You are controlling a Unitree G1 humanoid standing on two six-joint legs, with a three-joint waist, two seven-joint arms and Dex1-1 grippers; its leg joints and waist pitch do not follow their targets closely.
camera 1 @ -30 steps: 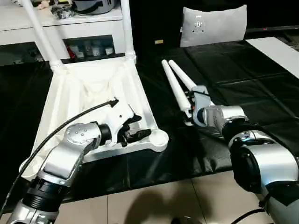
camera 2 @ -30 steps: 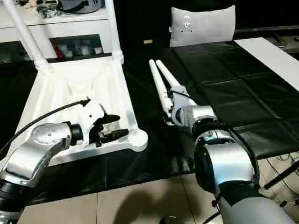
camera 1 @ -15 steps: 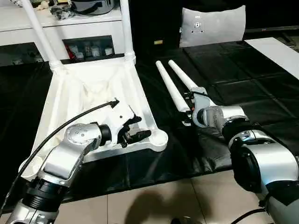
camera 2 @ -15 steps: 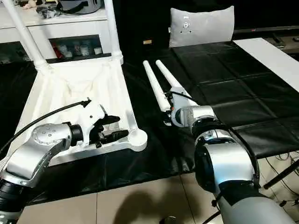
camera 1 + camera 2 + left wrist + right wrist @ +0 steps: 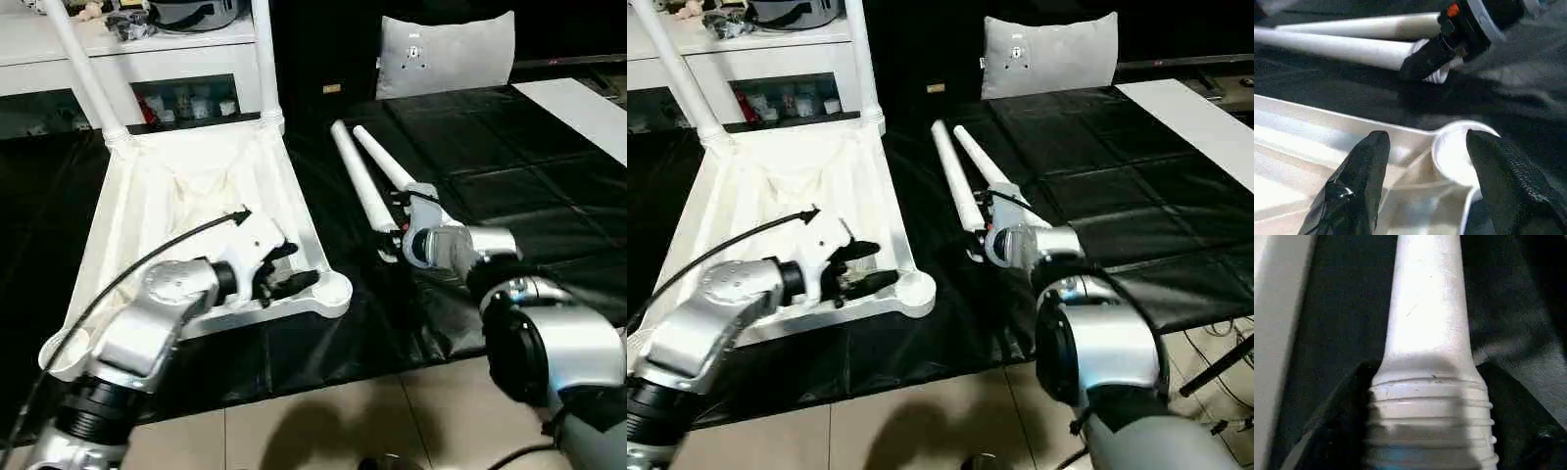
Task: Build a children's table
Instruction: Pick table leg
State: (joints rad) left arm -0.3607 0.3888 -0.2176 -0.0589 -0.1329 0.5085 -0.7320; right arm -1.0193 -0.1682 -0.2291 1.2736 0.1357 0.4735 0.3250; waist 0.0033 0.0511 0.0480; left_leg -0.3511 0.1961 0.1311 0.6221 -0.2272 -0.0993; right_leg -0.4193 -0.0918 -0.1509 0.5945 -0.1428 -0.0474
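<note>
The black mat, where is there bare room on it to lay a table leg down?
Bare black mat lies between the two loose legs and the white board, below the grey cushion. A narrower strip runs between the upturned tabletop and those legs. It is crowded at the legs' near ends, around the right gripper.

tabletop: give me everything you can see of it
The tabletop is white plastic, rectangular, and lies upside down on the black sheet, ribbed underside up inside a raised rim. Two legs already stand in its far corner sockets. The near right socket is round and empty; the near left corner is behind the left arm. The left gripper sits open over the near rim by the empty socket; contact can't be told. Two loose legs lie beside it, apart from it.
</note>
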